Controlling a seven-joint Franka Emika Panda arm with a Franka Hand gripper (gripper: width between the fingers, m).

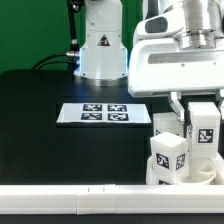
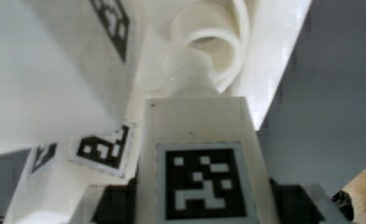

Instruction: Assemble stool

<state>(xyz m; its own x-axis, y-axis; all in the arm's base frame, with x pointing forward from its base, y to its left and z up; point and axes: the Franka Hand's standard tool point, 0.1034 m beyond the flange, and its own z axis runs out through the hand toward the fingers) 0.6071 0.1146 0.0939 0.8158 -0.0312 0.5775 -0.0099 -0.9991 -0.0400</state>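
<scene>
My gripper (image 1: 201, 108) is shut on a white blocky stool leg (image 1: 203, 132) with a black-and-white tag, held upright at the exterior view's right. In the wrist view the leg (image 2: 205, 150) sits between my dark fingers (image 2: 119, 206), its tag facing the camera. Beyond its far end is the white seat (image 2: 212, 50) with a rounded recessed socket. Two other tagged legs (image 1: 167, 153) stand on the seat (image 1: 160, 176) next to the held one. Both of them show in the wrist view (image 2: 95, 148).
The marker board (image 1: 105, 114) lies flat on the black table in the middle. The robot base (image 1: 100, 45) stands behind it. A long white border rail (image 1: 80, 200) runs along the front edge, just in front of the seat.
</scene>
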